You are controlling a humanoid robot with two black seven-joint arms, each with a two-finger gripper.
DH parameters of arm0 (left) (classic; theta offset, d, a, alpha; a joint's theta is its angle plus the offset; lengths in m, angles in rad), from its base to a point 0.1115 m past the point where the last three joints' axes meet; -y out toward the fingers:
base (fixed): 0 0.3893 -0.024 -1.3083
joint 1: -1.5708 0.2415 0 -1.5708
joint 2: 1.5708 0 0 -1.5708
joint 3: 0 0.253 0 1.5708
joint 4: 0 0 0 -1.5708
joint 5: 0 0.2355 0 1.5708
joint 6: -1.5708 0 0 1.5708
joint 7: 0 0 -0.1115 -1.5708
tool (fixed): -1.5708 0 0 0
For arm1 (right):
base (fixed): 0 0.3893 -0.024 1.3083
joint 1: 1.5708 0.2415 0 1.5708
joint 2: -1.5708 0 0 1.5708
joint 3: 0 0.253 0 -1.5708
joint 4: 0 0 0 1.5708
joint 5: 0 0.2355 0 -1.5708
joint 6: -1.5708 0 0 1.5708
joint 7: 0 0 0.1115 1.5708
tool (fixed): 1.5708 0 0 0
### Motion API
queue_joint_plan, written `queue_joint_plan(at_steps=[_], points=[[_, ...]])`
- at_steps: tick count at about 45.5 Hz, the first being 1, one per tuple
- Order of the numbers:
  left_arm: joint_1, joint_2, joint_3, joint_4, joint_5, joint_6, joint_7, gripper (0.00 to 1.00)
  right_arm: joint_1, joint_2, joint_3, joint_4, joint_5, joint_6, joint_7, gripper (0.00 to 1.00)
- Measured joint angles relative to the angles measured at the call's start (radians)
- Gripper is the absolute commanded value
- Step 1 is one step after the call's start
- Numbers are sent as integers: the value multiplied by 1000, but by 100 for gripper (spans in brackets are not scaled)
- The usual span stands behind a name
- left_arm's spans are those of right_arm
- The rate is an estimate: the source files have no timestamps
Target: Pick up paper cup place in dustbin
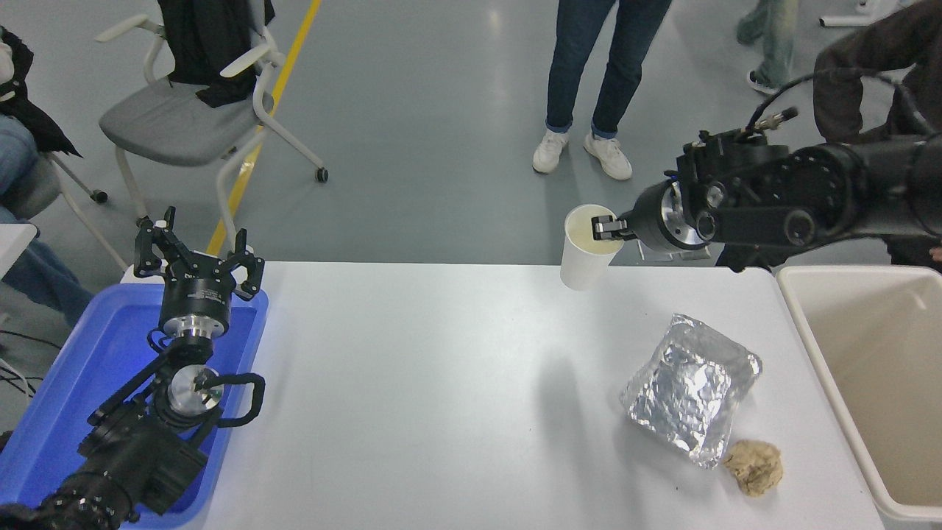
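Observation:
The white paper cup (583, 254) is upright and lifted off the table, near the far edge right of centre. My right gripper (605, 228) comes in from the right and is shut on the cup's rim, one finger inside the cream interior. The cream-beige dustbin (824, 346) stands at the table's right end, to the right of and nearer than the cup. My left gripper (197, 254) is parked at the lower left over the blue tray, fingers spread open and empty.
A crumpled silver foil tray (690, 389) and a brown paper wad (754, 466) lie on the table left of the bin. A blue plastic tray (66, 383) sits at the left. A person's legs (589, 81) and a chair (184, 118) are beyond the table.

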Motion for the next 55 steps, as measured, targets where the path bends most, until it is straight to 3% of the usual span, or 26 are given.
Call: queue_joint_plan(at_steps=[11, 27, 47, 55], points=[[1, 2, -1, 0, 0, 0, 0, 99, 228, -42, -67, 73, 31, 172, -3, 0], [1, 1, 0, 0, 0, 0, 0, 99, 328, -118, -175, 97, 3, 249, -6, 0], [0, -2, 0, 0, -2, 0, 0, 99, 156, -568, -275, -100, -378, 253, 2, 0], [0, -2, 0, 0, -1, 0, 0, 99, -78, -670, -167, -262, -433, 209, 7, 0]])
